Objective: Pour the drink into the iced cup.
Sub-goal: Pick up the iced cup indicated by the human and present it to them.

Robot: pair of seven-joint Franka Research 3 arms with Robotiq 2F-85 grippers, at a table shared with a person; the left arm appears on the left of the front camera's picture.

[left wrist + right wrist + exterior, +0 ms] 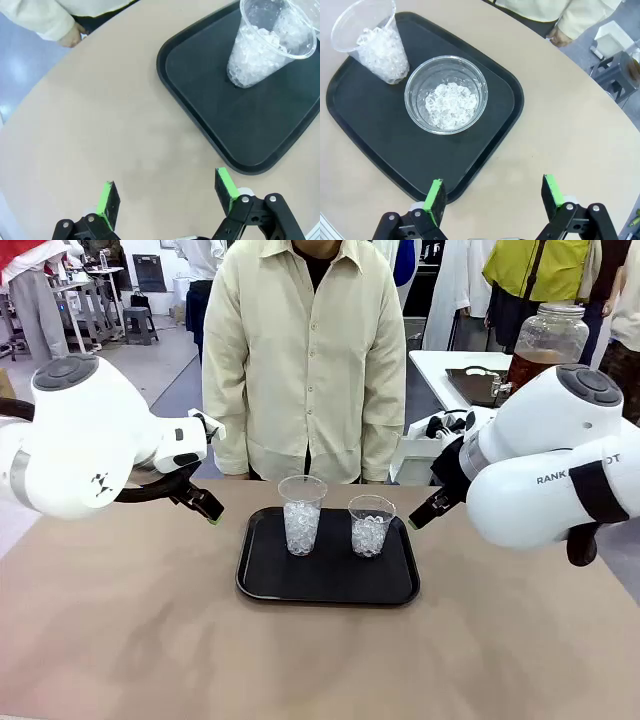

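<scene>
Front: my left jaws and right jaws flank the black tray (250, 585) carrying 2 iced cups (301, 515); the drink (525, 368) sits in a dispenser jar (550, 330) beyond the far right corner of the worktop (120, 640). Left wrist: jaws wide, empty, beside the tray. Right wrist: jaws wide, empty, at its edge.

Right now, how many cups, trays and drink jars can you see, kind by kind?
Iced clear cups: 2, both standing on the tray
Black tray: 1
Jar of brown drink: 1, on the side table behind
Total: 4
</scene>
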